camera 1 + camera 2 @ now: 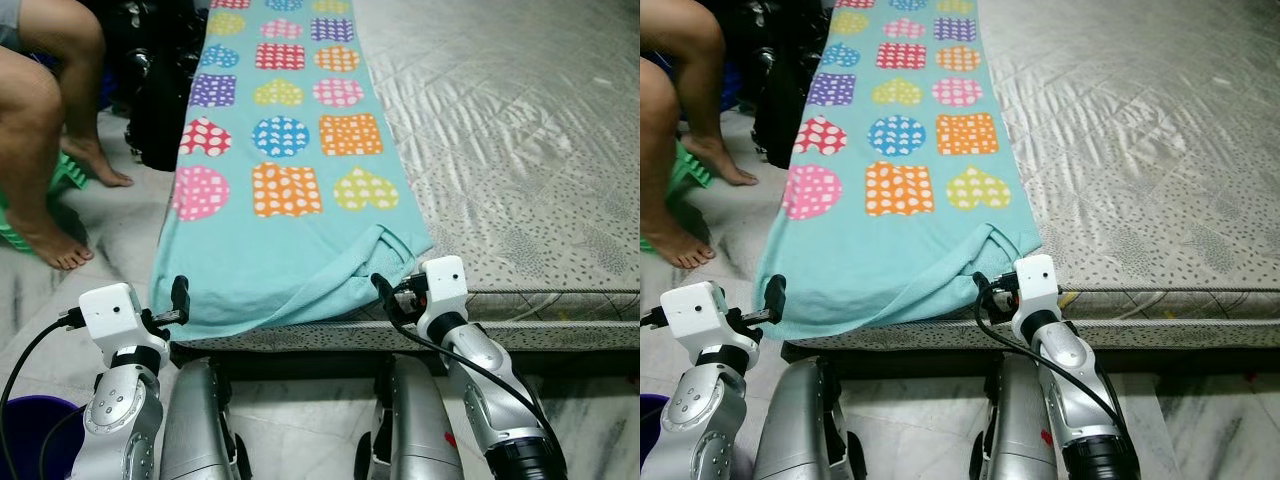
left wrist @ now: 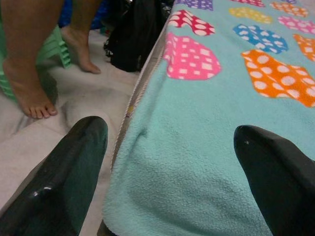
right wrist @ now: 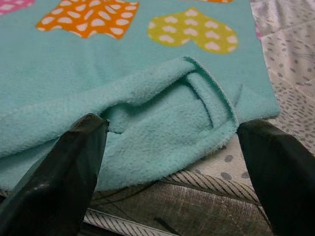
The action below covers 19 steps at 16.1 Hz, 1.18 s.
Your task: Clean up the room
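Left eye view: teal fleece blanket point(image 1: 285, 150) with dotted hearts, squares and circles laid lengthwise along the left side of the mattress point(image 1: 520, 140), near end drooping over the bed edge, right near corner doubled back into a loose fold point(image 3: 197, 105). Left gripper point(image 2: 172, 162) spread wide, straddling the left near corner; right gripper point(image 3: 172, 152) likewise spread wide in front of the folded corner; neither touching cloth, nothing held. Probably light, soft, limp, slightly grippy, not fragile; likely to sag and drag if lifted by 1 point. Best taken at the 2 near corners, pinching through the doubled hem on the right. Person's bare legs point(image 1: 40, 130) beside the bed, on the left.
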Motion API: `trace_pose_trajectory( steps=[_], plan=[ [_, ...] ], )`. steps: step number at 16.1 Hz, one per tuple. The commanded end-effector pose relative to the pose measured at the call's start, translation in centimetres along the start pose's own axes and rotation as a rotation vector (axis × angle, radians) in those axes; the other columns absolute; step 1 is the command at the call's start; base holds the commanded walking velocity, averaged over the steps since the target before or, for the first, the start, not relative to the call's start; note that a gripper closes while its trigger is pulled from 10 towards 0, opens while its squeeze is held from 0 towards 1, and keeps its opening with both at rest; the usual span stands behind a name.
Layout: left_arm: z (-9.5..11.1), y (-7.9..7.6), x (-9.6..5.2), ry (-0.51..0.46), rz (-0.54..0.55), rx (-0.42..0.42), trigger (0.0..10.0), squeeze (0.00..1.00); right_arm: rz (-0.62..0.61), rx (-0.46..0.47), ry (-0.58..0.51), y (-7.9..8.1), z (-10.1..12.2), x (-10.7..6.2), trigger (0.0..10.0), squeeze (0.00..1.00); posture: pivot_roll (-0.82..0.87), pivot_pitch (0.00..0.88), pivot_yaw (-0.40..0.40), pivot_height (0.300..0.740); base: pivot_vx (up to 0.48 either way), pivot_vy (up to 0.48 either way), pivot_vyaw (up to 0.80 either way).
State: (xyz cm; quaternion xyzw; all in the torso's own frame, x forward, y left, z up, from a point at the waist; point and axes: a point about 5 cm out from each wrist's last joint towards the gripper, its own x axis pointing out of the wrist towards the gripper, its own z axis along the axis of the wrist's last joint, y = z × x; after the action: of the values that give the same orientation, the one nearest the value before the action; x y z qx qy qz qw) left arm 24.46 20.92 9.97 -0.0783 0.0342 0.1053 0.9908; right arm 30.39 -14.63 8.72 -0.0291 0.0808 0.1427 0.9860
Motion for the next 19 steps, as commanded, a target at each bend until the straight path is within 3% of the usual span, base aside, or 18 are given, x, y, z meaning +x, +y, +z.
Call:
trace_pose_trajectory(
  steps=[1,13,14,15,16,19],
  plan=[
    [0.4,0.1,-0.2,-0.010,0.001,0.008,10.0,0.00,-0.002,0.000,0.014,0.0,-0.2,0.0,10.0,0.00,-0.04,0.187,-0.045,0.516,0.000,0.000,0.00],
    [0.4,0.1,-0.2,-0.010,0.001,0.008,10.0,0.00,-0.002,0.000,0.014,0.0,-0.2,0.0,10.0,0.00,-0.04,0.187,-0.045,0.516,0.000,0.000,0.00],
    [0.6,0.1,-0.2,-0.016,0.002,0.010,10.0,0.00,0.004,0.000,0.023,0.1,-0.1,0.5,10.0,0.00,-0.01,0.198,-0.044,0.516,0.000,0.000,0.00],
    [1.9,0.0,-0.6,-0.039,-0.038,0.053,10.0,0.00,0.020,0.057,-0.013,3.1,1.6,4.0,10.0,0.00,0.12,0.217,-0.002,0.516,0.000,0.000,0.00],
    [2.4,-0.2,-0.8,-0.047,-0.059,0.071,10.0,0.00,0.031,0.076,-0.026,4.6,2.4,5.2,10.0,0.00,0.12,0.217,-0.002,0.516,0.000,0.000,0.00],
    [2.4,-0.3,-0.7,-0.048,-0.065,0.069,10.0,0.00,0.027,0.071,-0.026,4.6,2.4,5.3,10.0,0.00,0.11,0.212,-0.004,0.516,0.000,0.000,0.00]
  ],
)
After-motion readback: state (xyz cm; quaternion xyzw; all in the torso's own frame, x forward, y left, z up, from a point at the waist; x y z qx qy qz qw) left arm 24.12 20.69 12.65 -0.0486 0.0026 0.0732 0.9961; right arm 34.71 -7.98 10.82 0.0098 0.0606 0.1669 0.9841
